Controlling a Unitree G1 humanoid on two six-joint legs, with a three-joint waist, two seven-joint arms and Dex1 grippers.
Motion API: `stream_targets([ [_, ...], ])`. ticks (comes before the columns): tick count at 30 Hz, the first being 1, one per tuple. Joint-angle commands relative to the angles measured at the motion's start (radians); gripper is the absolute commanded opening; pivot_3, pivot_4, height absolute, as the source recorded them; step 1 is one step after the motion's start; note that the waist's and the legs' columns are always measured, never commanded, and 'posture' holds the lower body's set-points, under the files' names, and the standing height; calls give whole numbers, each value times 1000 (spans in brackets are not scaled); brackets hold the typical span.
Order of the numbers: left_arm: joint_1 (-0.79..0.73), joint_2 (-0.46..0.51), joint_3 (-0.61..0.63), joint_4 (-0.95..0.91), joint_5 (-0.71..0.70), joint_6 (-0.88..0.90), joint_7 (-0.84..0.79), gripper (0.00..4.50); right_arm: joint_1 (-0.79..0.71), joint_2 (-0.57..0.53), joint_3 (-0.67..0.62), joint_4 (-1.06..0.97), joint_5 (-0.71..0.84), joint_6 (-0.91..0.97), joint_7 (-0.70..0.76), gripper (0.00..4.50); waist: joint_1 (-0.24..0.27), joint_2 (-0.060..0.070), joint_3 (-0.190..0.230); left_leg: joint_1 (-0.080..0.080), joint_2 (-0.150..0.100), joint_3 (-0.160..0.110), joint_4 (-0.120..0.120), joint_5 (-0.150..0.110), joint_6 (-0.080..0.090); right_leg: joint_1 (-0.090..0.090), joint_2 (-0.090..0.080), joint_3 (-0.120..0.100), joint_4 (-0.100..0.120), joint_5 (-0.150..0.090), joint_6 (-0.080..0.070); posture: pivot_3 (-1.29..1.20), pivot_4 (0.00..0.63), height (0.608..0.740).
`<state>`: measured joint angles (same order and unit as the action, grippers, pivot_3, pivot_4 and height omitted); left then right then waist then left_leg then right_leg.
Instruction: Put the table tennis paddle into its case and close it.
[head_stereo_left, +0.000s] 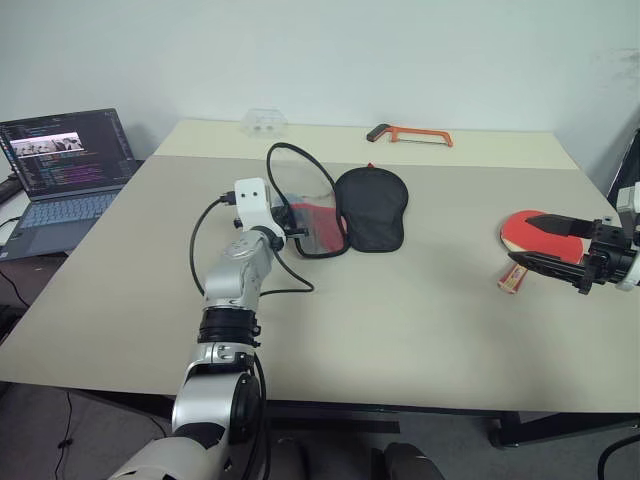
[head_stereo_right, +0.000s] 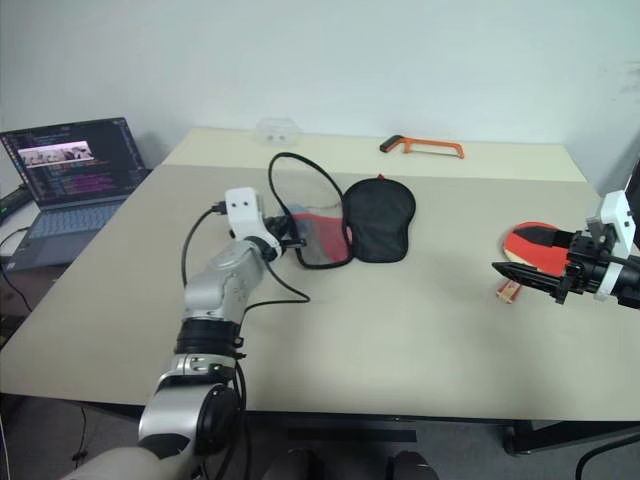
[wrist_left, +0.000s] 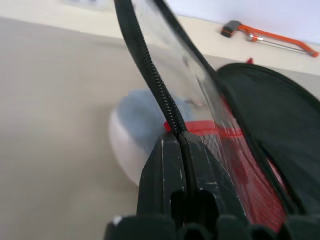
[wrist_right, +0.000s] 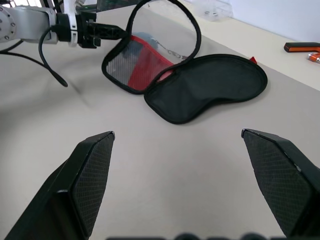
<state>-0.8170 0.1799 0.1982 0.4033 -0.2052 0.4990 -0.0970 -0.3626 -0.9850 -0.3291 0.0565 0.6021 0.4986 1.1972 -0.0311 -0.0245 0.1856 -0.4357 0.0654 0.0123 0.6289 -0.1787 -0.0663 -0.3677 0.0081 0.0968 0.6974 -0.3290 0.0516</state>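
Observation:
The case lies open in the middle of the table, its black half (head_stereo_left: 372, 208) flat and its red mesh half (head_stereo_left: 322, 226) beside it. A loop of its black zip edging (head_stereo_left: 296, 160) stands up off the table. My left gripper (head_stereo_left: 298, 230) is shut on that edging (wrist_left: 150, 75) at the case's left side. The table tennis paddle (head_stereo_left: 530, 230) lies red face up at the right, its wooden handle (head_stereo_left: 509, 279) toward the front edge. My right gripper (head_stereo_left: 528, 240) hovers open high above the table, nothing between its fingers (wrist_right: 92, 170).
A whitish round pouch (wrist_left: 132, 132) lies beside the case. An orange hacksaw (head_stereo_left: 410, 133) and a clear plastic box (head_stereo_left: 265, 122) sit at the table's far edge. An open laptop (head_stereo_left: 65, 170) stands off to the left. The table (head_stereo_left: 420, 330) is bare in front.

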Motion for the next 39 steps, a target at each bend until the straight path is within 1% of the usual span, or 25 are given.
stream_targets([
  [1, -4, 19, -31, -73, 13, 2, -20, 60, -19, -8, -6, -14, 3, 0, -1, 4500, 0, 0, 0, 0, 0, 0, 0, 0, 0, 0, 0, 0, 0, 0, 0, 0, 150, 740],
  [5, 17, 27, -49, -125, -1, 52, -48, 60, -24, 9, 7, -37, 17, 16, -6, 4500, -1, 0, 0, 0, 0, 0, 0, 0, 0, 0, 0, 0, 0, 0, 0, 0, 150, 740],
  [8, 35, 12, -42, -157, -22, 82, -55, 634, -26, 23, 17, -50, 18, 23, -13, 4500, -1, 0, 0, 0, 0, 0, 0, 0, 0, 0, 0, 0, 0, 0, 0, 0, 150, 740],
  [11, 46, 16, -48, -181, -17, 94, -54, 1639, -31, 33, 26, -61, 25, 36, -19, 4500, -1, 0, 0, 0, 0, 0, 0, 0, 0, 0, 0, 0, 0, 0, 0, 0, 150, 740],
  [13, 49, 22, -42, -187, -20, 105, -52, 2447, -32, 36, 28, -70, 31, 44, -20, 4500, 0, 0, 0, 0, 0, 0, 0, 0, 0, 0, 0, 0, 0, 0, 0, 0, 150, 740],
  [15, 58, 51, -51, -206, -10, 118, -69, 3169, -37, 46, 35, -83, 34, 58, -32, 4500, -1, 0, 0, 0, 0, 0, 0, 0, 0, 0, 0, 0, 0, 0, 0, 0, 150, 740],
  [17, 84, 101, -79, -260, -13, 140, -134, 3870, -49, 64, 41, -106, 47, 86, -57, 4500, -4, 0, 0, 0, 0, 0, 0, 0, 0, 0, 0, 0, 0, 0, 0, 0, 150, 740],
  [20, 137, 210, -100, -363, -37, 180, -251, 3870, -72, 100, 56, -141, 49, 121, -119, 4500, -14, 0, 0, 0, 1, 0, -1, 0, 0, -1, 0, 0, 0, 0, 0, 0, 150, 740],
  [23, 198, 357, -93, -452, -82, 211, -403, 3870, -122, 167, 93, -155, 19, 151, -242, 4500, -21, 0, 0, 0, 1, 0, -1, 0, 0, -1, 0, 0, 0, 0, 0, 0, 150, 740],
  [24, 213, 391, -92, -473, -97, 219, -440, 3870, -134, 184, 105, -157, 3, 150, -275, 4500, -24, 0, 0, 0, 1, 0, -1, 0, 0, -1, 0, 0, 1, 0, 0, 0, 150, 740],
  [26, 267, 482, -80, -532, -139, 209, -556, 3870, -191, 247, 136, -140, -25, 193, -389, 4500, -25, 0, 0, 0, 1, 0, -1, 0, 0, -1, 0, 0, 1, 0, 0, 0, 150, 740],
  [28, 315, 548, -49, -576, -188, 190, -651, 3870, -258, 321, 180, -117, -65, 261, -516, 4500, -28, 0, 0, 0, 1, 0, -1, 0, 0, -1, 0, 0, 1, 0, 0, 0, 150, 740],
  [33, 405, 636, 1, -658, -269, 149, -801, 3870, -395, 523, 216, -8, -137, 423, -792, 4500, -25, 0, 0, 0, 1, 0, -2, 0, 0, -2, 0, 0, 1, 0, -1, 0, 150, 740],
  [36, 458, 670, 27, -695, -313, 148, -856, 3870, -457, 628, 204, 109, -194, 442, -934, 4500, -23, 0, 0, -1, 1, 1, -3, 0, 0, -4, -1, 0, 0, 0, -1, 0, 150, 740],
  [39, 495, 692, 49, -688, -310, 142, -862, 3870, -504, 706, 189, 231, -231, 417, -1026, 4500, -20, 0, 0, -2, 1, 1, -4, 0, 0, -5, -1, 0, 0, -1, -1, 0, 150, 740],
])
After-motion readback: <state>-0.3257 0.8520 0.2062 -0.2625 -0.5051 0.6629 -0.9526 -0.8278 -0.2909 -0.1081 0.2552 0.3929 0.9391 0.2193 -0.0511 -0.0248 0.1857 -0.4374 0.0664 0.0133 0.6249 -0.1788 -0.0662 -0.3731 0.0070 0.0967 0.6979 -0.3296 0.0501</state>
